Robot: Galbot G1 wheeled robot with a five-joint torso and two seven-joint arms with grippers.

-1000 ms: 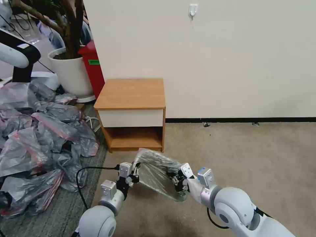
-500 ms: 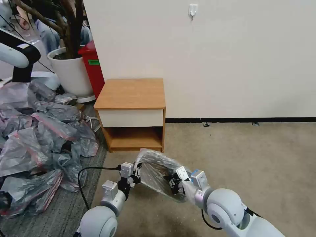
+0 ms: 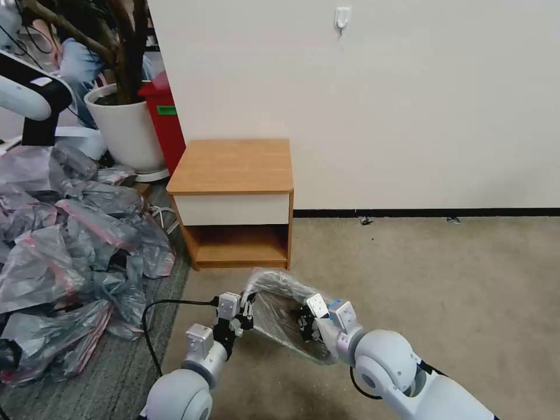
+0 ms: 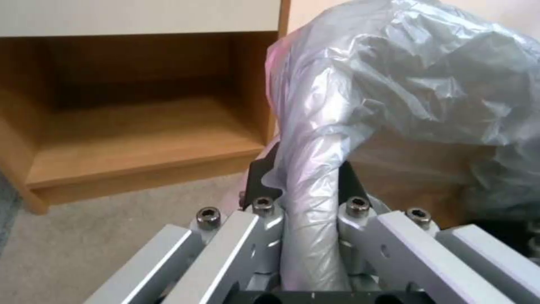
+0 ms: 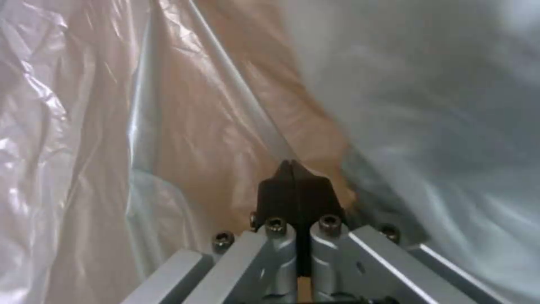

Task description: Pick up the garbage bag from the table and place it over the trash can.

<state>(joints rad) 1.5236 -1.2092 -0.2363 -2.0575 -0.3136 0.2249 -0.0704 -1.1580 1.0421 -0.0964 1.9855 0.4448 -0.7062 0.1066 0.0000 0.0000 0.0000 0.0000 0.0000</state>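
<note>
The garbage bag (image 3: pixel 279 309) was held stretched between the two grippers, low over the carpet just in front of the table (image 3: pixel 233 169), whose top was bare. The left gripper (image 3: pixel 244 308) was closed on a gathered fold of the bag, the plastic seen pinched between its black pads (image 4: pixel 260 175) in the left wrist view. The right gripper (image 3: pixel 304 322) was shut inside the open bag, its pads (image 5: pixel 295 190) pressed together with film all around. No readable writing was seen; a green label, illegible, was carried by the red bin (image 3: pixel 166 116) beside the heap of bags (image 3: pixel 70 245).
</note>
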